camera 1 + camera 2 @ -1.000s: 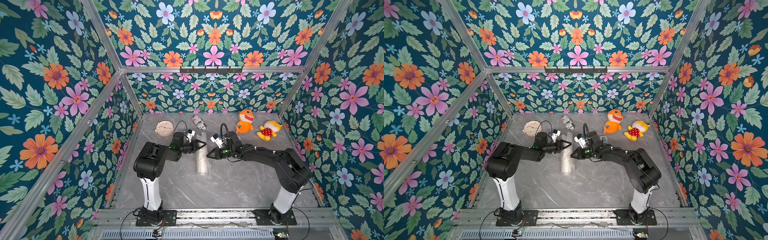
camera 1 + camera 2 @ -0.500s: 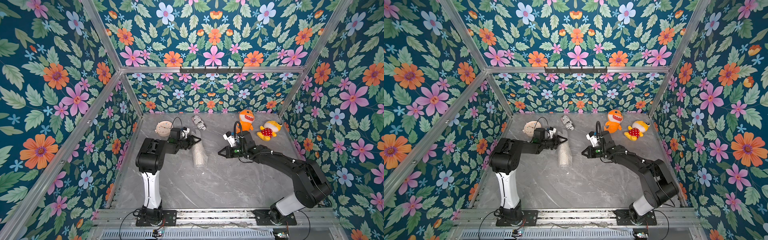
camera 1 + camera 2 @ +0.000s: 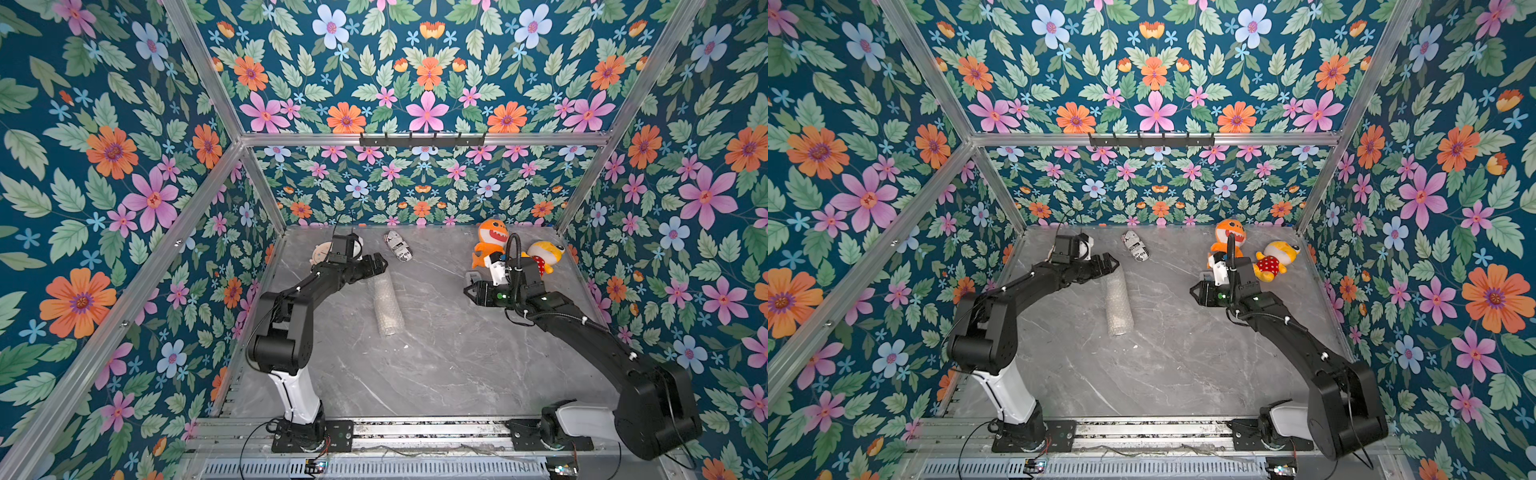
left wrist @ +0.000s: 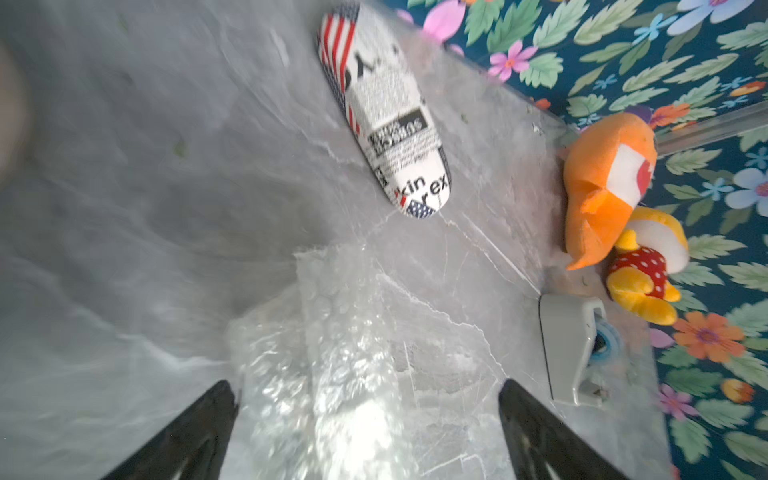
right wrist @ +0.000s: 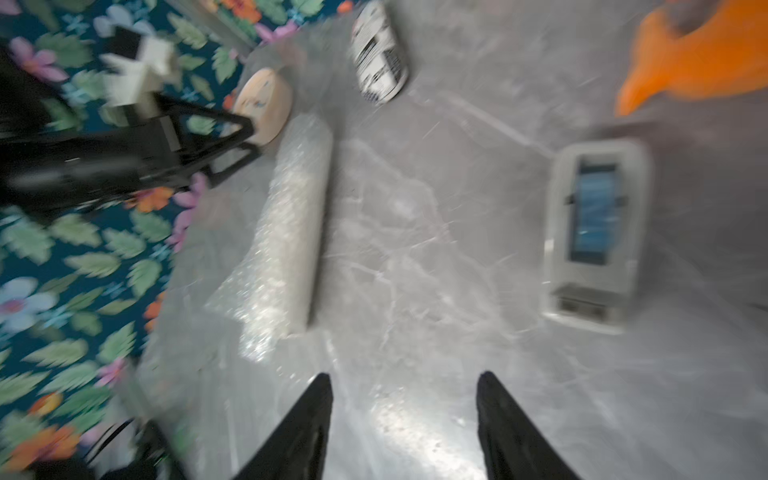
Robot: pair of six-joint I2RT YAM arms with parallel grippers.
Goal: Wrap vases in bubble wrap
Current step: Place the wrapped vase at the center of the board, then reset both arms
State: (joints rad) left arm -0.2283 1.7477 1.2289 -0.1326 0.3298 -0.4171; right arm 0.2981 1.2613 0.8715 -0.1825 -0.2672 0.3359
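Note:
The bubble wrap lies rolled into a long tube on the grey marble tabletop in both top views. No vase shows; the roll hides whatever is inside it. My left gripper is open at the roll's far end. In the left wrist view the bubble wrap lies between the wide-spread fingers, nearer one of them. My right gripper is open over bare tabletop to the right of the roll. In the right wrist view the bubble wrap lies well ahead of it.
A black-and-white printed cylinder lies at the back. Two plush toys, orange and yellow, sit at the back right. A grey tape dispenser stands near the right gripper. A round clock lies behind the left arm.
The right gripper was shut and the left half open beside the roll; both now stand open. The right arm has drawn away to the right. The left gripper has shifted to the roll's far end.

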